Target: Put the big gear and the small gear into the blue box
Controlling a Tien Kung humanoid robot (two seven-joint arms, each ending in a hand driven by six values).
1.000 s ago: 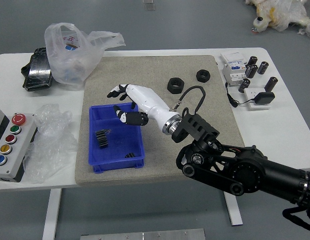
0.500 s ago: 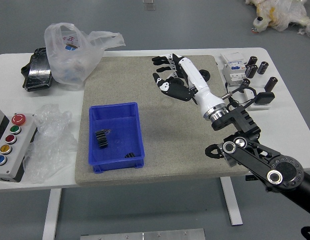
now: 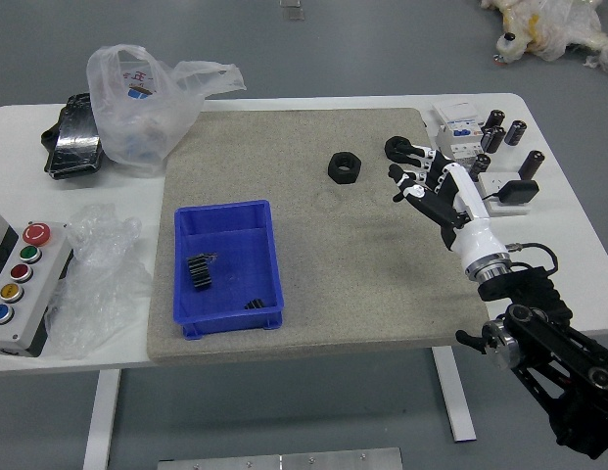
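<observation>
- My right hand [image 3: 464, 204] is above the right part of the grey mat [image 3: 362, 255]; its fingers [image 3: 431, 201] are spread apart, and I see nothing held in them.
- The blue box [image 3: 230, 321] holds two dark toothed pieces; the larger, at its left side, I take for the big gear [image 3: 200, 271]; the other, by the near wall, I take for the small gear [image 3: 255, 305]; so I judge the placing done.
- What seems left is to bring my hand to rest at my right; I should lift first, then draw back smoothly, fingers loose and wrist high.
- The far nut [image 3: 398, 149] lies close to my upper finger in this view; I cannot tell whether they touch, so a low sweep could drag it; the other nut [image 3: 344, 167] sits apart, to the left.
- The gears need no more handling, I think; nudging the box could topple or roll them.
- The box is smooth, glossy, thin-walled and rectangular; the big gear shows fine dark ridges; the nuts are dull black hexagons with round holes.
- The mat looks speckled and felt-like, so it should grip lightly; the clear bag [image 3: 137, 117] is thin, crinkled film that would snag easily.
</observation>
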